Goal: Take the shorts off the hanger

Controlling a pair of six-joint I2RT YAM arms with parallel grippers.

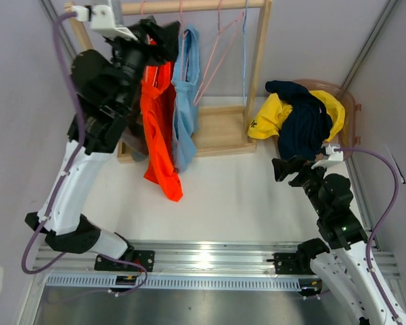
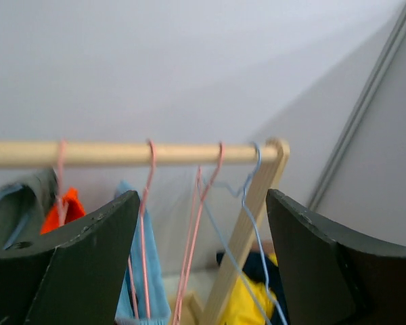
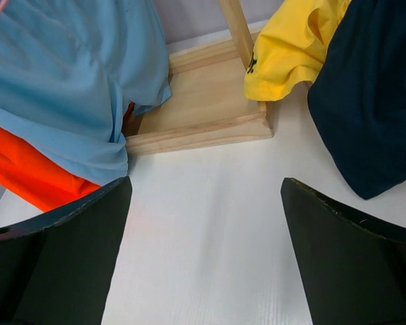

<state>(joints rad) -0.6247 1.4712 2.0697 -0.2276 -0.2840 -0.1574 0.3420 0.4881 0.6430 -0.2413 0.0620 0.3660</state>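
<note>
Orange shorts (image 1: 159, 128) hang from the wooden rail (image 1: 203, 6), with the light blue shorts (image 1: 184, 108) just beside them on the right; the grey shorts (image 2: 17, 213) show only as a sliver at the far left of the rail, mostly hidden behind the raised left arm; so three pairs are on the rack. Over on the right, the yellow shorts (image 1: 271, 115) and the navy shorts (image 1: 304, 125) lie heaped together in a brown basket (image 1: 348, 101), the navy draped over the yellow; that looks like the drop-off spot, which would explain the pink hanger (image 2: 220, 152) and the blue hanger (image 2: 256, 156) dangling bare at the right end of the rail. Left gripper (image 2: 203, 203) is up at rail height, near the orange pair; its jaws are spread wide with nothing between them, and its camera sees the rail side-on; a likely line-up for the next pair, though whether orange or grey cannot be told. Right gripper (image 3: 206, 184) hovers low over the white table (image 1: 243, 196), between the rack's wooden base (image 1: 220, 132) and the basket; jaws released, empty; it seems parked out of the left arm's way. Two of five done, by the look of it; the risk ahead is a hanger sliding along or lifting off with the cloth.
</note>
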